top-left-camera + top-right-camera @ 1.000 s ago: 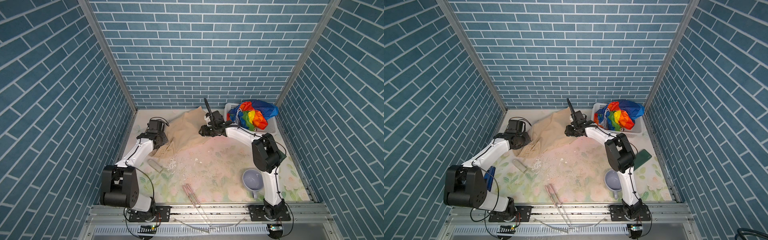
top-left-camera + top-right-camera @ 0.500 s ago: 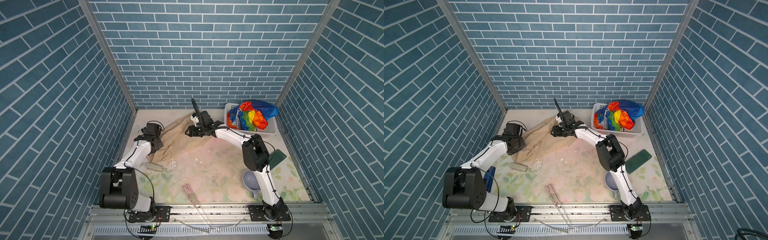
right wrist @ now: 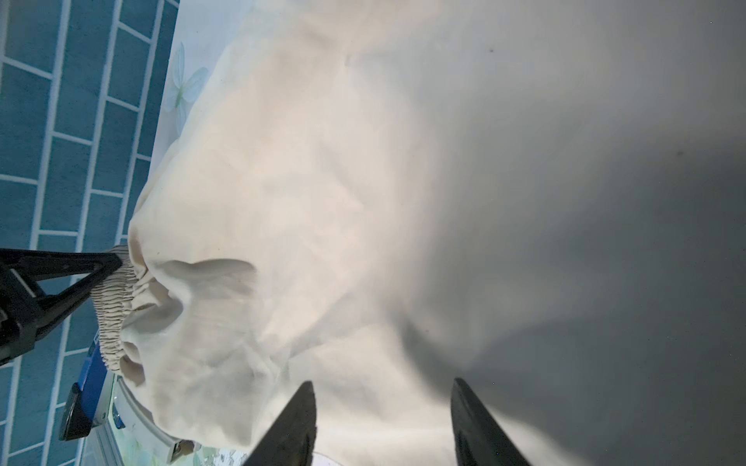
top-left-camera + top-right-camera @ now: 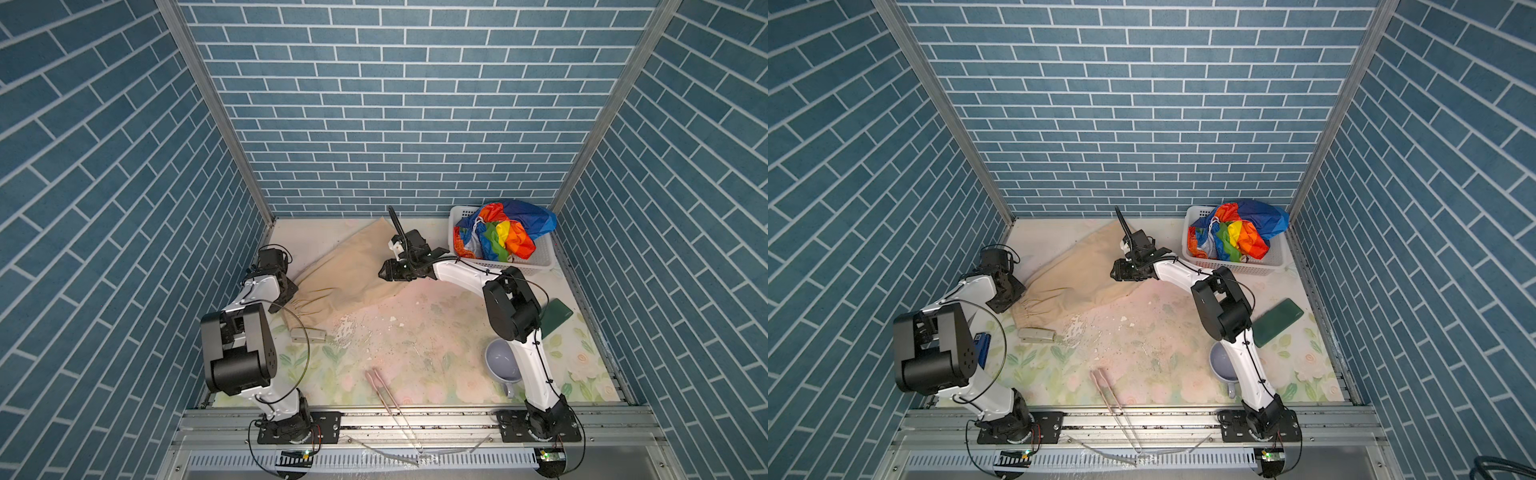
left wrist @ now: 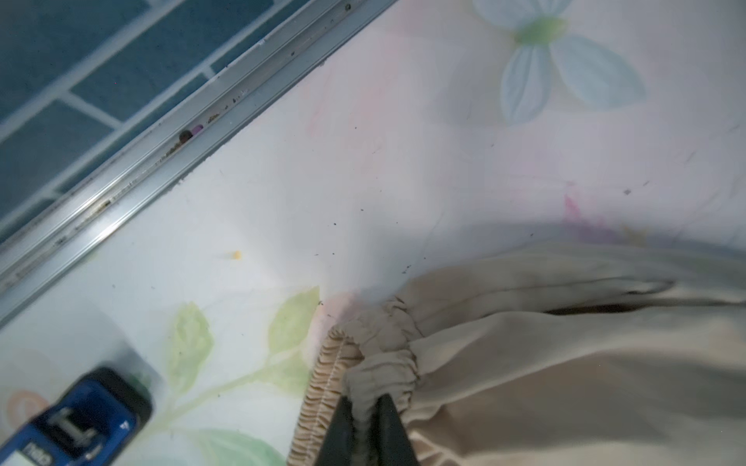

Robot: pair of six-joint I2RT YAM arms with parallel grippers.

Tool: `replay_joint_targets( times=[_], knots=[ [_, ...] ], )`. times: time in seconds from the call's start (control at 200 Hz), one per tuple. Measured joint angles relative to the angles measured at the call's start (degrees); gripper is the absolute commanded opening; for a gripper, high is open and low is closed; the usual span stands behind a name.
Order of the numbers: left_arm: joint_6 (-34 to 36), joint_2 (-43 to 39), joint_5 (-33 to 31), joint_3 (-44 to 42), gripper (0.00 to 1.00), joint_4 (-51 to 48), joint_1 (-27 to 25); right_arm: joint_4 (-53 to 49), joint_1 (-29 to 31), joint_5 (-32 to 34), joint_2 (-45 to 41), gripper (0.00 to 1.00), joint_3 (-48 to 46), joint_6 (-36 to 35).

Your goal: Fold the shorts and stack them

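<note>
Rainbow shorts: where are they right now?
In both top views the rainbow shorts sit bunched in the white basket at the far right corner of the table.

Left pincer (image 5: 365,403) pinches narrowly, right pincer (image 3: 382,383) gapes, both arms reach forward low

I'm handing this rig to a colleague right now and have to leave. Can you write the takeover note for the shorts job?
Left gripper: pinching the gathered waistband of the beige shorts.
Right gripper: open, empty, over the same cloth.
Beige shorts: spread loosely on the table, no neat fold to be seen.
Rainbow shorts: crumpled in the white basket.
Done: nothing stacked.
Left: fold the beige pair, take out and fold the rainbow pair, stack both.
</note>
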Motion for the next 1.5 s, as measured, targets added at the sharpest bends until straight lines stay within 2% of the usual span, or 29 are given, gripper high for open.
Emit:
replay_joint_targets(
  times=[0.07, 0.14, 0.28, 0.675, 0.815, 1.045, 1.18, 1.32, 1.46, 1.5],
  knots=[
    [0.07, 1.81, -0.24, 0.00, 0.42, 0.55, 0.04, 0.48, -0.02, 0.02, -0.26, 0.55, -0.68, 0.00],
    [0.00, 3.30, -0.57, 0.00, 0.48, 0.90, 0.04, 0.85, -0.37, 0.22, -0.50, 0.56, -1.57, 0.00],
    [0.20, 4.07, -1.01, 0.02, 0.48, 1.31, 0.04, 1.46, -1.42, 0.96, -0.83, 0.56, -3.43, 0.11],
    [0.59, 5.01, -0.72, 0.55, 0.46, 1.92, -0.48, 1.31, -9.90, 6.54, -0.83, 0.56, -5.92, 1.60],
    [1.66, 9.14, -1.18, 5.20, 0.46, 1.03, -4.02, 2.10, -9.44, 8.17, -1.51, 0.56, -7.85, 1.55],
    [4.26, 16.96, -1.38, 16.46, 0.46, -0.17, -13.25, 5.01, -9.68, 11.58, -8.63, 0.56, -18.78, 3.52],
    [5.03, 18.86, -1.53, 20.17, 0.46, -1.55, -14.86, 4.57, -10.05, 13.31, -9.51, 0.55, -19.15, 3.13],
    [5.42, 17.42, -3.02, 21.00, 0.50, -4.55, -13.64, 1.79, -7.98, 15.54, -9.79, 0.58, -16.24, -1.11],
    [4.76, 10.51, -2.82, 19.23, 0.66, -7.48, -10.23, 1.07, -0.72, 19.56, -10.29, 0.67, -9.81, -10.82],
    [4.42, 6.91, -2.36, 17.79, 0.67, -7.80, -8.96, 1.84, 1.77, 20.24, -10.64, 0.77, -8.55, -13.94]
  ],
)
